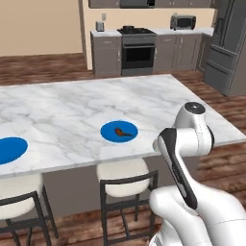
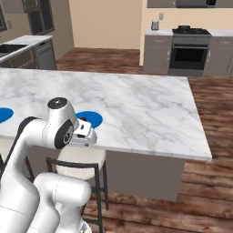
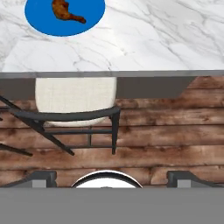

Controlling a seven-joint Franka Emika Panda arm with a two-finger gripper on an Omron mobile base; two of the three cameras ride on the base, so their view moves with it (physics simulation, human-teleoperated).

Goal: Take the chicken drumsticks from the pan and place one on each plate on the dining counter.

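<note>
White marble dining counter (image 1: 86, 103) carries 2 plates near its front edge; 1 plate (image 1: 119, 131) holds a drumstick (image 1: 122, 132); the other plate (image 1: 9, 149) looks bare; gripper (image 3: 107, 177) hangs off the edge, fingers apart, empty.

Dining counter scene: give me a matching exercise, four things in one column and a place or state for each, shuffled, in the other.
Things:
1. chicken drumstick
2. left plate
3. stool
4. hand

Places or states:
A. tucked under the edge of the dining counter
B. open, holding nothing
C. lying on the near plate
D. bare, with no food on it

Pairs: 1-C, 2-D, 3-A, 4-B
</note>
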